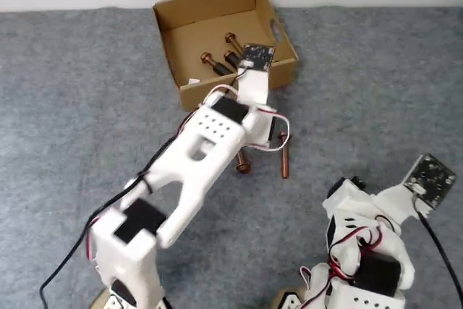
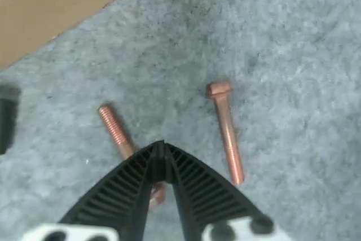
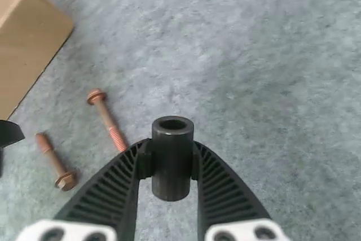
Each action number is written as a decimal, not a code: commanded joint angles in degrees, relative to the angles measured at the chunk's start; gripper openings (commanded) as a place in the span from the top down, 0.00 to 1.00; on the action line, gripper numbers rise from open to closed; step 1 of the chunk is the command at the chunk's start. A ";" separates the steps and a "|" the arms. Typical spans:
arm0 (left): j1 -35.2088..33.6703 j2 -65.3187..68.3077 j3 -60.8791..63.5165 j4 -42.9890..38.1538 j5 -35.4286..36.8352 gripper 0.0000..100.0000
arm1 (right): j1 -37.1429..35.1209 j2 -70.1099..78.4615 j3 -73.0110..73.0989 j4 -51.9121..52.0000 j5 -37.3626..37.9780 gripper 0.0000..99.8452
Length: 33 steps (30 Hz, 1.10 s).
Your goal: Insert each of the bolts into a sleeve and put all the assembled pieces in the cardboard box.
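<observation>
Clenched tip to tip with nothing between its ribbed fingers, the left claw (image 2: 162, 149) hangs directly over a bolt (image 2: 115, 128) that lies flat on the grey desk (image 1: 362, 70); the bolt's head end runs under the claw, while its threaded end points toward the box. A second bolt (image 2: 227, 134) lies just beside it, apart from it and roughly parallel. Both are near the middle of the desk, a little in from the cardboard box (image 1: 210, 9), which sits at the far edge and already holds a few assembled pieces (image 1: 217, 63). Back at the near edge, toward the right corner, the right claw (image 3: 171, 153) grasps a black sleeve (image 3: 172, 167) by its sides, upright, with its bore open at the top. The step in hand looks like the pick-up of a bolt to mate with that waiting sleeve. Next, the left claw likely needs to part its fingers, drop astride the shank of the bolt below and pinch it. The two arms can then meet so the threaded end slides down the bore, which calls for close alignment.
</observation>
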State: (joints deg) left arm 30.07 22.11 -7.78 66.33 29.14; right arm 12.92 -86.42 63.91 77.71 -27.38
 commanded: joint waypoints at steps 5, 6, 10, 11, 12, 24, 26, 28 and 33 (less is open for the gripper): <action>3.52 17.32 -29.76 18.20 2.55 0.93 | 1.63 -0.31 -0.53 -1.54 1.41 0.99; 4.04 19.87 -33.71 20.75 3.43 0.90 | 1.63 -0.31 -0.53 -1.54 1.41 0.99; 5.80 30.24 -49.10 28.31 5.01 0.82 | 1.63 -0.22 -0.53 -1.54 1.41 0.99; 5.80 32.62 -52.79 29.36 5.36 0.82 | 1.63 -0.22 -0.44 -1.54 1.41 0.99; 5.80 34.90 -56.57 30.33 5.36 0.82 | 1.63 -0.22 -0.35 -1.54 1.41 0.99; 4.66 52.57 -77.76 32.62 5.36 0.82 | 1.63 -0.31 0.18 -1.54 1.49 0.99; 4.13 53.98 -77.76 32.62 5.36 0.82 | 1.63 -0.31 0.18 -1.54 1.49 0.99; 3.34 54.33 -78.02 32.53 5.45 0.82 | 1.63 -0.31 0.18 -1.54 1.49 0.99; 2.90 54.15 -77.85 32.70 5.27 0.91 | 0.84 -0.31 0.18 -1.54 1.49 0.99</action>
State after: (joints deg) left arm 33.85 77.14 -83.47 98.33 34.07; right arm 14.07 -86.42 64.62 77.71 -26.68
